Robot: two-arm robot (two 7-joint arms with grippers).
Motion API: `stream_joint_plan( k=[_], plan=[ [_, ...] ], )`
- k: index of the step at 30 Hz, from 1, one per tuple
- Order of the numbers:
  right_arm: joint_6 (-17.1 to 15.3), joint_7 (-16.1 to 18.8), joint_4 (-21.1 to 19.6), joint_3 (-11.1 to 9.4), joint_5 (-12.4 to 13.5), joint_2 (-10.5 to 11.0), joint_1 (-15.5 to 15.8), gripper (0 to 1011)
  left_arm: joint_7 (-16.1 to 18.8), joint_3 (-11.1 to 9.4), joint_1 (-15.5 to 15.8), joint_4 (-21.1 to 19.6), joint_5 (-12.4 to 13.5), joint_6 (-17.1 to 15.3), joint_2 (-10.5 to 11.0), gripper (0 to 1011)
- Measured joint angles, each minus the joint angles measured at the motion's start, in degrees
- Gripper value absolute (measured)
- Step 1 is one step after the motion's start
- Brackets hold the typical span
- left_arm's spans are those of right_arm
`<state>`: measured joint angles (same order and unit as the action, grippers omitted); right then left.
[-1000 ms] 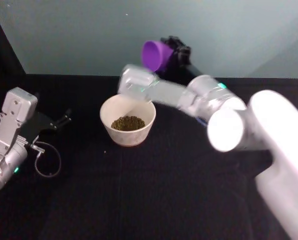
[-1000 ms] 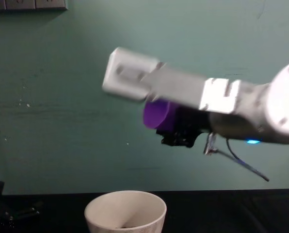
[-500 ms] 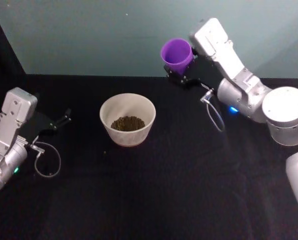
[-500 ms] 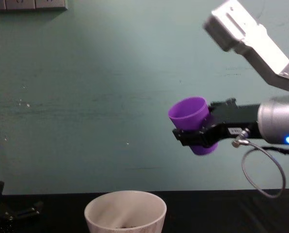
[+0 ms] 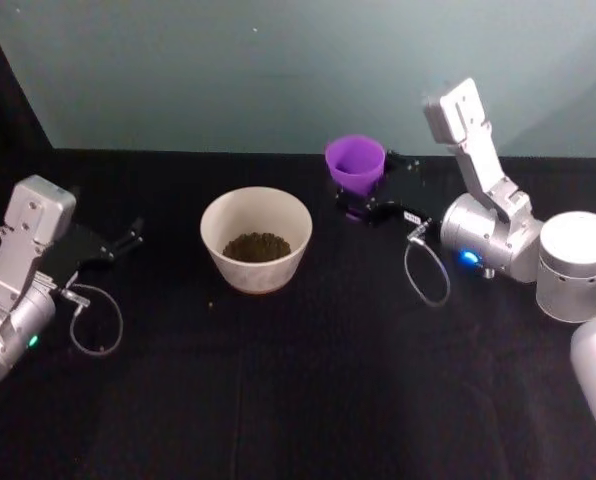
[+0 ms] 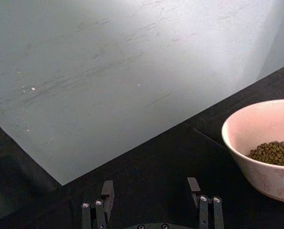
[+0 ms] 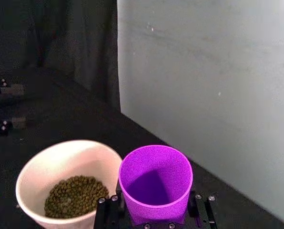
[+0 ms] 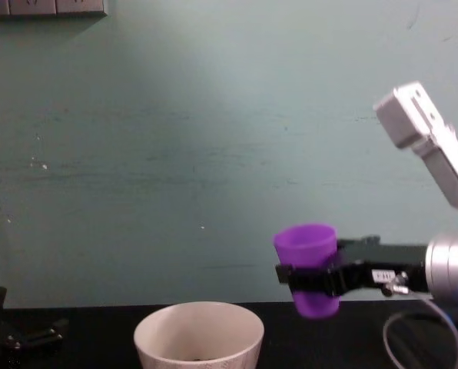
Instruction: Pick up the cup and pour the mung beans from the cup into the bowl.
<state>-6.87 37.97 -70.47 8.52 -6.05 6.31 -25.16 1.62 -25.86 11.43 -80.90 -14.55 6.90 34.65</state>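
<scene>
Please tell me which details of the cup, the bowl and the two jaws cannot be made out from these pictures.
- The cup's middle: it hides behind the right gripper in the chest view.
- The cup's bottom, in the right wrist view: the lower edge cuts it off.
- The bowl's foot: cut by the chest view's lower edge.
- The mung beans: too small to count.
- The left gripper: its base is cut off.

1. The wide off-white round bowl [image 5: 256, 238] stands on the black counter [image 5: 308, 400].
2. The dark mung beans [image 5: 256, 246] lie inside it.
3. The small purple plastic cup [image 5: 355, 165] is upright to the right of the bowl, a little behind it.
</scene>
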Motion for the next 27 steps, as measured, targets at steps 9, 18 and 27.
stream_joint_plan(
  k=[9, 18, 27],
  plan=[
    [1.36, 0.41, 5.28, -1.03, 3.61, -0.04, -0.32, 717, 0.00, 0.00, 0.01, 0.00, 0.00, 0.00, 0.00, 1000],
    [2.52, 0.34, 6.96, -1.04, 5.91, -0.04, -0.41, 717, 0.00, 0.00, 0.00, 0.00, 0.00, 0.00, 0.00, 1000],
    [2.75, -0.01, 6.97, -0.86, 6.50, 0.01, -0.39, 716, 0.00, 0.00, 0.00, 0.00, 0.00, 0.00, 0.00, 1000]
  ],
)
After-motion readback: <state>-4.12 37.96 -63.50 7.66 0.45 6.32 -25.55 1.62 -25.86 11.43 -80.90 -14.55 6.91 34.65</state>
